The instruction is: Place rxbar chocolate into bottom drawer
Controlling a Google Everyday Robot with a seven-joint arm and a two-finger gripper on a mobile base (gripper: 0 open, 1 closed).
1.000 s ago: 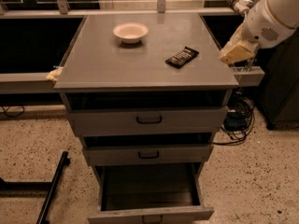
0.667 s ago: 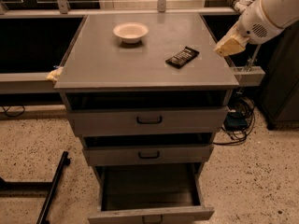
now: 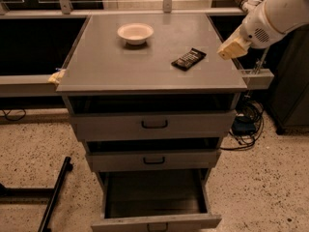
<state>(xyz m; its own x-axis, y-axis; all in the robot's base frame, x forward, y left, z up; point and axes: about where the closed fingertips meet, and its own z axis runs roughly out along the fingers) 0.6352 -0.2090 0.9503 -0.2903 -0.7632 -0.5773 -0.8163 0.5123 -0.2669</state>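
The rxbar chocolate (image 3: 189, 59), a flat black wrapper with pale lettering, lies on the grey cabinet top (image 3: 120, 66), right of the middle. The gripper (image 3: 230, 48), cream-coloured on a white arm, hovers above the top's right edge, just right of the bar and apart from it. The bottom drawer (image 3: 155, 197) is pulled out and shows a dark interior with nothing visible in it.
A round cream bowl (image 3: 135, 33) sits at the back of the top. Two wider grey drawers (image 3: 154, 124) with black handles stand slightly ajar above the bottom one. Cables (image 3: 246, 124) lie on the floor at the right; a black bar (image 3: 55, 192) lies at the left.
The gripper has moved to the left, closer to the bar. The bar, the bowl and the drawers have not moved.
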